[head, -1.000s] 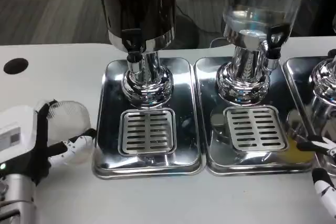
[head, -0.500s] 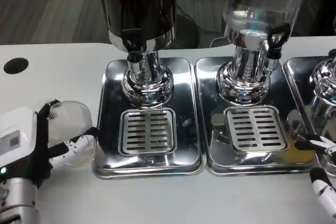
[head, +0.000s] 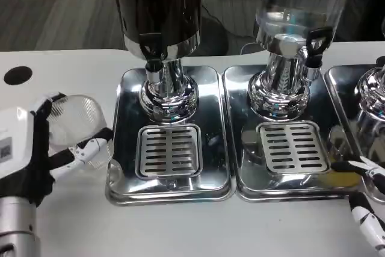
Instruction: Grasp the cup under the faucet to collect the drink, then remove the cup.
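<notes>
- The left hand (head: pixel 36 154) held the cup (head: pixel 75 127) between its fingers, left of the dark dispenser's tray (head: pixel 123 148) and just beside that tray's rim.
- Compared with a second earlier, the cup sat higher in the picture and was tipped more, with its open mouth turned toward the camera; the hand's white back had slid toward the left edge.
- This suggested that the cup had been lifted off the table and was being readied for carrying; it was not yet under the faucet (head: pixel 153 64), so collection had not begun.
- The right hand (head: pixel 367 200) showed only black-and-white fingers at the lower right edge; they were spread wide.
- Cup: clear, thin-walled plastic, round, its wall finely ribbed or textured, and apparently empty.
- Trays: mirror-polished steel, rectangular with rounded corners, each carrying a slotted drip grate (head: pixel 168 151).
- Left dispenser: a dark cylindrical tank (head: pixel 159 4) on a chrome pedestal. Middle dispenser: a clear tank (head: pixel 298 4) with a black tap lever (head: pixel 316 40).
- Table (head: pixel 66 70): matt white, with a black round hole (head: pixel 17 75) near its left edge.
</notes>
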You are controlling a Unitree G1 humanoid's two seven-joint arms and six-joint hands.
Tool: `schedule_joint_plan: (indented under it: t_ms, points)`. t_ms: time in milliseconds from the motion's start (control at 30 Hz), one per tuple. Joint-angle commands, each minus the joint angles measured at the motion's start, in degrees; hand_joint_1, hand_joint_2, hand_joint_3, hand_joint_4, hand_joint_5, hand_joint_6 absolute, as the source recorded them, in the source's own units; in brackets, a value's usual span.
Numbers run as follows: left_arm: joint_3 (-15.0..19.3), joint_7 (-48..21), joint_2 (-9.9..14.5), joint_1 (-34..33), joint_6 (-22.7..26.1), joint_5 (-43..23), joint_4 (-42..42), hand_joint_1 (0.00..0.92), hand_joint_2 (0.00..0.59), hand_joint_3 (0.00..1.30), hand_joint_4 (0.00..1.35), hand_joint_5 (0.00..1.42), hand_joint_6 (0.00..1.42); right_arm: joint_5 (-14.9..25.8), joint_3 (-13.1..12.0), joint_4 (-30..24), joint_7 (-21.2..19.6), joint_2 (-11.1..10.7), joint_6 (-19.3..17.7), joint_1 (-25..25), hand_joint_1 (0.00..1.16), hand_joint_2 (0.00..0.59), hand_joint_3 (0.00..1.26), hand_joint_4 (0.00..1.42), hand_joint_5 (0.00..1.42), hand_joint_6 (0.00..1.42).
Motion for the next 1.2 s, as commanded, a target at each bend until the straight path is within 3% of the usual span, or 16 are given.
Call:
schedule_joint_plan:
  t_ms: [33, 600, 833, 1200]
  points:
    - [-0.62, 0.24, -0.47, -1.26, -0.61, 0.33, -0.13, 0.315, 0.125, 0.36, 0.41, 0.61, 0.72, 0.13, 0.44, 0.27, 0.36, -0.01, -0.18, -0.55, 0.37, 0.452, 0.31, 0.14, 0.11, 0.01]
    - [-10.76, 2.16, -7.7, -11.72, 1.06, 2.29, 11.53, 0.318, 0.13, 0.36, 0.41, 0.62, 0.73, 2.93, -1.89, 4.15, 0.96, -1.48, -3.12, 0.68, 0.37, 0.452, 0.31, 0.14, 0.11, 0.01]
    - [-12.26, 2.64, -9.1, -13.75, 1.19, 2.74, 13.58, 0.32, 0.131, 0.36, 0.41, 0.62, 0.73, 3.92, -2.41, 6.62, 1.56, -1.81, -3.86, -0.57, 0.37, 0.452, 0.31, 0.14, 0.11, 0.01]
    - [-12.48, 2.92, -9.13, -14.91, 0.77, 2.09, 14.94, 0.293, 0.119, 0.36, 0.41, 0.62, 0.73, 3.64, -2.07, 8.31, 1.83, -1.54, -3.81, -2.24, 0.37, 0.452, 0.31, 0.14, 0.11, 0.01]
